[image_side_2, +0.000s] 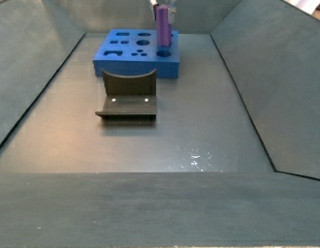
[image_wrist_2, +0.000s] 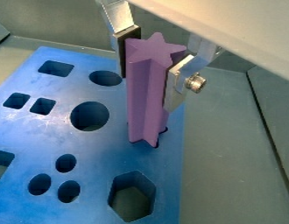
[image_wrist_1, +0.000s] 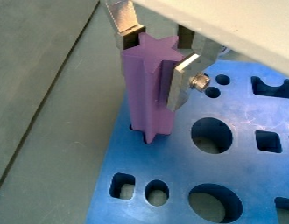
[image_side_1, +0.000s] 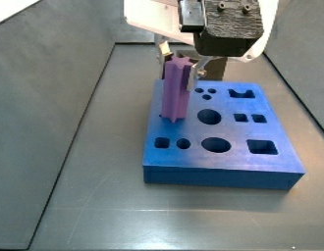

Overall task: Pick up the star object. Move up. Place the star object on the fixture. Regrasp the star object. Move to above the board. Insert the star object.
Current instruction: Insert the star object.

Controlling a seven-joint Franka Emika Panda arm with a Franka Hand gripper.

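At the board's (image_side_1: 224, 157) edge, the star object (image_wrist_1: 150, 83) stands upright, its foot entering the star hole, the gripper (image_wrist_1: 157, 45) clamped on its top, so only seating and release appear left

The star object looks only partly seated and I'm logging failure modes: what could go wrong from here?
1. The star object stands upright with only its lower end in the board, most of it above the surface; if its points misalign with the hole, pushing down might jam it.
2. The gripper grips it near the top, so any sideways drift could lever it against the hole.
3. Released now, it might stay proud or lean.
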